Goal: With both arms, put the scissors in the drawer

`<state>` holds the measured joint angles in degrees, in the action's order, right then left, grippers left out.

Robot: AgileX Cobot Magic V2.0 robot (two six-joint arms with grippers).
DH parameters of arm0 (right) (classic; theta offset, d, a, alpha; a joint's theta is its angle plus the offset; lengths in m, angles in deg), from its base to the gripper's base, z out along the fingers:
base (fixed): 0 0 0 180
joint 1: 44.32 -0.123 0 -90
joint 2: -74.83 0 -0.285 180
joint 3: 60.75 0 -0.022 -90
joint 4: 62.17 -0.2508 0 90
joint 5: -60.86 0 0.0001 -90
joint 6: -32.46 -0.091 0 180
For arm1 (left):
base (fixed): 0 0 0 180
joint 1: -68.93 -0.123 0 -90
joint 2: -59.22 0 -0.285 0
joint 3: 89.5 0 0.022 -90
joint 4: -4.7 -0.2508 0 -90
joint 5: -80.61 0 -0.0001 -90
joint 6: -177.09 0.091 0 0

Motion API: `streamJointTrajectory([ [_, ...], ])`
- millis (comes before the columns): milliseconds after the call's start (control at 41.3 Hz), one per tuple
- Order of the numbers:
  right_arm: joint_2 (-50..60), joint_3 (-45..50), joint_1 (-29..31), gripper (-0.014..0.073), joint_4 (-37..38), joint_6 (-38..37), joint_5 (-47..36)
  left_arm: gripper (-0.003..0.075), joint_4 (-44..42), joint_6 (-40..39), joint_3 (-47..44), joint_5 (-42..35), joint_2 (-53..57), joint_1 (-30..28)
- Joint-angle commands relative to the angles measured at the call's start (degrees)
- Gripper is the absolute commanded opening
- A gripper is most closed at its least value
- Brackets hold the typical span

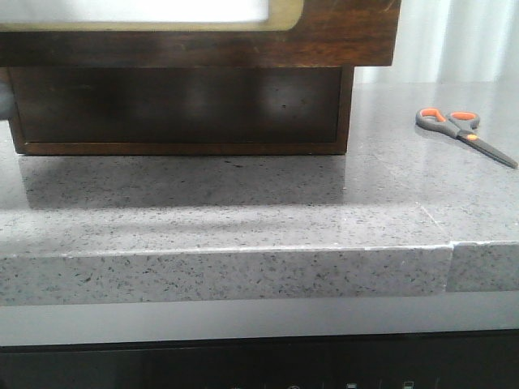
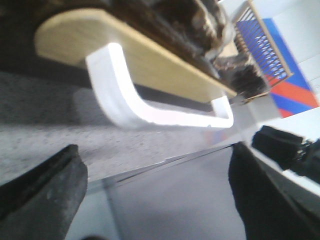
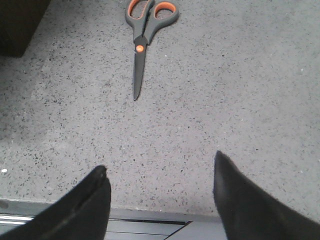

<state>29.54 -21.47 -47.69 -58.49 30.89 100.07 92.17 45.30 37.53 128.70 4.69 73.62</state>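
The scissors (image 1: 462, 130) lie flat on the grey stone counter at the far right, with orange-lined loops and dark blades pointing right. In the right wrist view the scissors (image 3: 142, 35) lie ahead of my right gripper (image 3: 160, 165), which is open, empty and well short of them, over the counter's front edge. The drawer (image 1: 340, 32) is the dark brown scuffed front at the top left, with a white bar handle on a pale wooden plate. In the left wrist view that handle (image 2: 125, 100) is close ahead of my open, empty left gripper (image 2: 155, 165). Only a grey bit of my left gripper shows, at the left edge of the front view.
Below the drawer is a plain dark wooden box front (image 1: 178, 109) set back on the speckled grey counter (image 1: 243, 211). The counter's thick front edge (image 1: 227, 275) has a seam at the right. A blue and red object (image 2: 285, 75) shows blurred beyond the cabinet.
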Motion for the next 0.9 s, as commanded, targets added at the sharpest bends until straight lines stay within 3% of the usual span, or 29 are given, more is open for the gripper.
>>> streamJointTrajectory([
  [0,-0.33,-1.88,0.49,0.0475,0.81,0.58,-3.46,0.0564,-5.26,-5.26,1.66,-2.27,4.05,0.30],
  [145,-0.33,-1.88,0.49,0.0475,0.81,0.58,-3.46,0.0564,-20.72,-16.62,3.61,-5.73,10.11,0.30],
  [339,-0.33,-1.88,0.49,0.0475,0.81,0.58,-3.48,0.0564,-55.59,-37.08,11.87,-3.97,16.33,0.30],
  [485,-0.33,-1.88,0.49,0.0475,0.81,0.53,-3.54,0.0564,-77.32,-42.62,17.70,0.72,18.80,0.30],
  [606,-0.33,-1.88,0.49,0.0475,0.76,0.53,-4.25,0.0564,-84.76,-42.62,20.02,1.72,19.67,0.30],
  [727,-0.33,-1.88,0.49,0.0475,0.76,0.53,-4.08,0.0564,-86.84,-42.62,20.25,1.72,19.67,1.07],
  [872,-0.39,-1.88,0.49,0.0475,0.76,0.53,-4.37,0.0564,-86.53,-42.62,20.25,0.75,19.67,7.31],
])
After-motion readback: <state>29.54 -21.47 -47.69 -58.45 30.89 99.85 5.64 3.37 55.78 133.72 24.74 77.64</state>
